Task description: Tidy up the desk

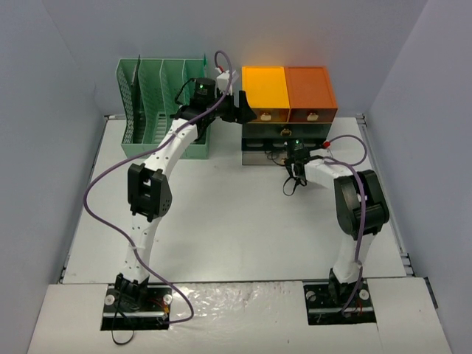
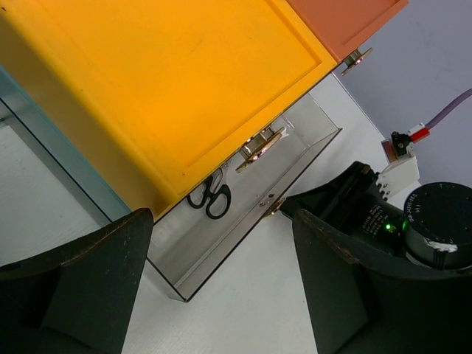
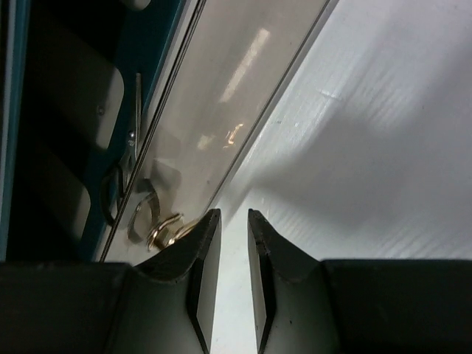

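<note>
The desk (image 1: 221,221) is matte off-white, and the file rack (image 1: 158,96) is mint green with a pattern of fine slots on its end panel. The drawer unit (image 1: 284,131) has a dark teal body, one bright yellow-orange drawer (image 1: 265,87), one darker burnt-orange drawer (image 1: 310,88), brass-coloured handles (image 2: 258,146) and a clear, colourless bottom drawer (image 2: 243,236) through which black-handled scissors (image 2: 210,198) show. The left arm (image 1: 166,151) and the right arm (image 1: 324,173) are white with black joints, each with a purple cable (image 1: 92,192) and a small green light (image 1: 200,86).
</note>
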